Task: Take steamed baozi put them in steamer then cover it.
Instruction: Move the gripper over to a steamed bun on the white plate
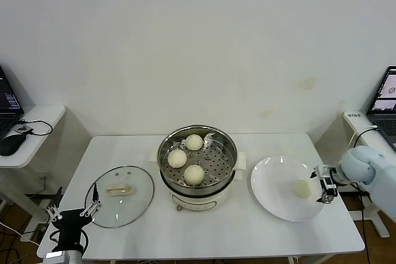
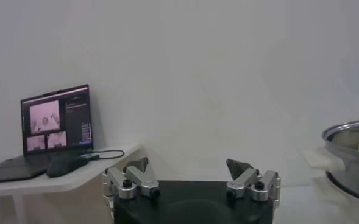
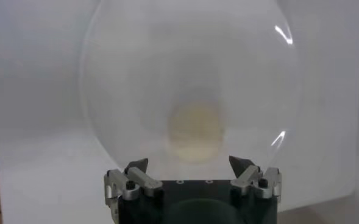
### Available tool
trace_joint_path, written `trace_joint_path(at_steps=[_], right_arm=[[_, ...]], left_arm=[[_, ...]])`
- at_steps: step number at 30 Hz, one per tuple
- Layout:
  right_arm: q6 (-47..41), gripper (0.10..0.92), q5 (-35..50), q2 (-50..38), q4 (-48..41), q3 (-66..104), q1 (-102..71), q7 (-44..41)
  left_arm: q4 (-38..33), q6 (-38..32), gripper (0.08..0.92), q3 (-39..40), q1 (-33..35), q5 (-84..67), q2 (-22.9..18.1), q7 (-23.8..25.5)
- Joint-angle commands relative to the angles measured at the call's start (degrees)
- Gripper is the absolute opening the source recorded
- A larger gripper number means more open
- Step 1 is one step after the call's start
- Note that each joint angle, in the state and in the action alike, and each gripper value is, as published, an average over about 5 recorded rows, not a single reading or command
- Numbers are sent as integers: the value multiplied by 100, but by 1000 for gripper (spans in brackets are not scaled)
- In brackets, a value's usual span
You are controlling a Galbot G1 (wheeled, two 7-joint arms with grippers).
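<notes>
Beside plate (image 1: 272, 199), right gripper (image 1: 324, 185) open; baozi (image 3: 195, 131) ahead

The robot's right arm (image 1: 370, 170) wears a smooth, rounded pale blue-white shell, ending in a black and silver wrist block with a dark cable looping beneath. The right gripper (image 3: 191, 165) has a black body, two small holes along its front edge, and silver brackets with dark screws carrying black-tipped fingers (image 3: 138, 165). The left gripper (image 2: 191, 165) is built alike: black housing, silver knuckles, dark angled fingertips.
</notes>
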Motion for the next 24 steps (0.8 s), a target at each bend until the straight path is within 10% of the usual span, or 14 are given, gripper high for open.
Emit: trace_joint_path(at_steps=[1, 24], right_arm=[[33, 823, -165, 521, -436, 179, -225, 152], [-131, 648, -162, 662, -683, 66, 169, -168]], left_arm=[[6, -2, 823, -24, 7, -6, -6, -3], [92, -7, 823, -29, -49, -11, -12, -7]])
